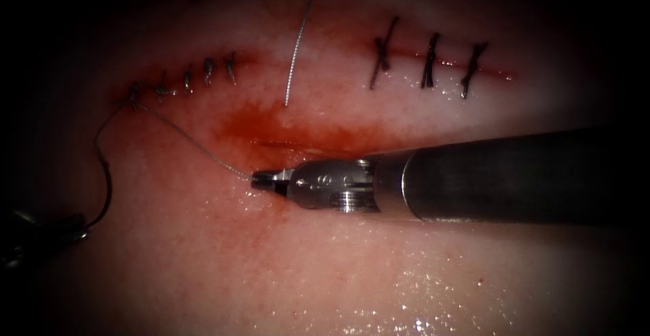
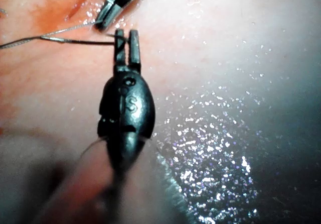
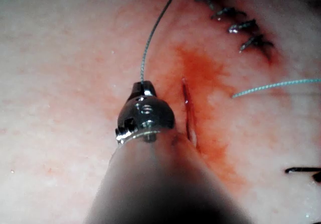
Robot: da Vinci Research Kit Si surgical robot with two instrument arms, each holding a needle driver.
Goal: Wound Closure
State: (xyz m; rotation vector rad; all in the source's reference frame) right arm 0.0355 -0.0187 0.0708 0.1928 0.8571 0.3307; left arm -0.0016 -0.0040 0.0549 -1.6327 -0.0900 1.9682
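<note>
- Clamping the thread (image 1: 196, 148) shut in the right pincer (image 1: 263, 179), just below the cut (image 1: 298, 148). Probably limp and slippery, so gripping squarely.
- Pinching the needle (image 2: 85, 42) near one end in the left pincer (image 2: 127, 40), far left of the cut and clear of the tissue (image 1: 406, 275). Probably stiff, so gripping its body.

Taut thread (image 1: 196, 143) bars tissue (image 1: 271, 275) left of right hand (image 1: 261, 179).

My right gripper (image 1: 265, 179) is bright polished metal at the wrist, glossy with sharp highlights, behind it a smooth, duller grey shaft. My left gripper (image 2: 127, 45) looks dark, smooth metal with a soft sheen. The thread (image 1: 196, 144) running off my right gripper's tip is fine, twisted and faintly shiny. The tissue (image 1: 352, 275) beneath both is wet, glistening, finely grained. Red fluid (image 1: 271, 129) just above my right gripper lies glossy.
</note>
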